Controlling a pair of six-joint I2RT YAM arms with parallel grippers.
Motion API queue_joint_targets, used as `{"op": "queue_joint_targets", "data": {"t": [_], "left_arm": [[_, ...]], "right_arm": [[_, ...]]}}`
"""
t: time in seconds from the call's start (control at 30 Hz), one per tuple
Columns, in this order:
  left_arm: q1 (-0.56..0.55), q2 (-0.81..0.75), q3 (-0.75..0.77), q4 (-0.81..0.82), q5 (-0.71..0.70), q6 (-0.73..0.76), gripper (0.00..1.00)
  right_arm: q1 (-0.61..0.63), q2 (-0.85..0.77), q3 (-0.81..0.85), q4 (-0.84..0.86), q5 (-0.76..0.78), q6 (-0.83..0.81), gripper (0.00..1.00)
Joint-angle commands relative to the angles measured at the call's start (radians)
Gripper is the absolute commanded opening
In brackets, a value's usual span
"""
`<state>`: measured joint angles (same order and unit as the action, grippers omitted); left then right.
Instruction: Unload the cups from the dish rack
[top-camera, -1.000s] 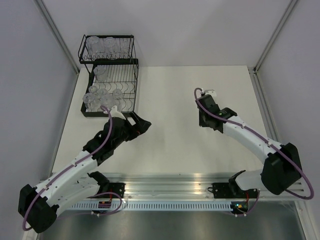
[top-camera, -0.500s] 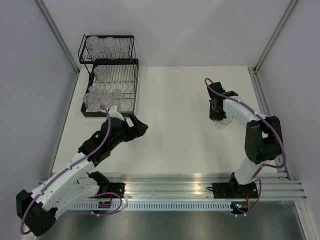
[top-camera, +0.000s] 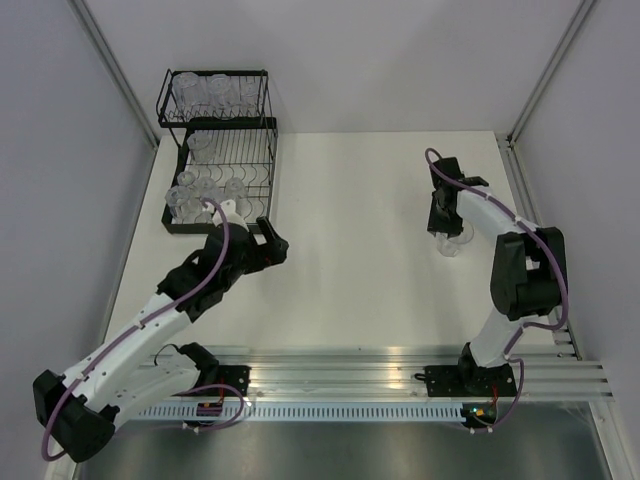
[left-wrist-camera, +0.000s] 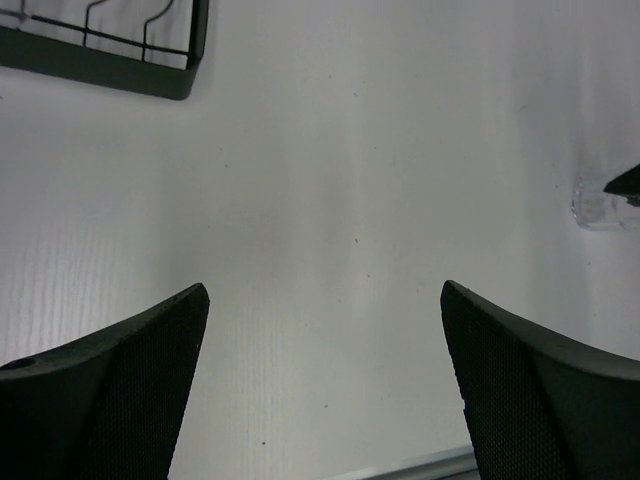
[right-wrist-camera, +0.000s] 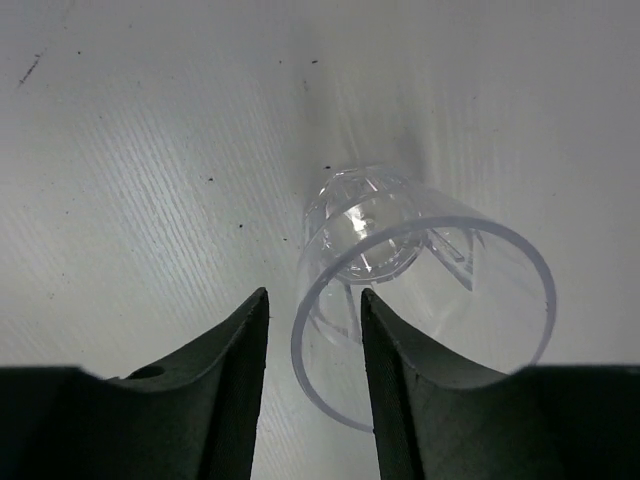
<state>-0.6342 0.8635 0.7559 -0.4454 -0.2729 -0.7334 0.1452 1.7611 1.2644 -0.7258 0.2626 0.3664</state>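
The black wire dish rack (top-camera: 271, 160) stands at the far left. Several clear cups sit on its upper tier (top-camera: 210, 92) and several at the front of its lower tier (top-camera: 198, 190). One clear cup (top-camera: 452, 243) stands upright on the table at the right; it also shows in the right wrist view (right-wrist-camera: 420, 260). My right gripper (top-camera: 447, 230) is over it. Its jaws (right-wrist-camera: 314, 295) are partly open and straddle the cup's near wall without pinching it. My left gripper (top-camera: 275, 247) is wide open and empty (left-wrist-camera: 325, 290), just off the rack's near right corner (left-wrist-camera: 150, 75).
Grey walls close in the table on the left, back and right. A metal rail (top-camera: 340, 365) with the arm bases runs along the near edge. The cup on the table shows small at the right edge of the left wrist view (left-wrist-camera: 600, 205).
My right arm swung right with the cup and brought it down to the table at the right. My left gripper moved a little back towards the rack's near right corner.
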Motion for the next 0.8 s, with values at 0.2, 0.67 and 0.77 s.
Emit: {"op": "queue_joint_targets", "data": {"t": [0.2, 0.67, 0.77], "left_arm": [[0.014, 0.17, 0.212, -0.038, -0.259, 0.17, 1.0], [0.344, 0.632, 0.408, -0.147, -0.479, 0.06, 1.0], [0.353, 0.71, 0.436, -0.119, -0.463, 0.054, 1.0]], "right_arm": [[0.001, -0.259, 0.084, 0.009, -0.038, -0.024, 0.53], [0.355, -0.638, -0.276, 0.368, -0.434, 0.017, 0.64], [0.396, -0.623, -0.322, 0.407, -0.441, 0.029, 0.65]]}}
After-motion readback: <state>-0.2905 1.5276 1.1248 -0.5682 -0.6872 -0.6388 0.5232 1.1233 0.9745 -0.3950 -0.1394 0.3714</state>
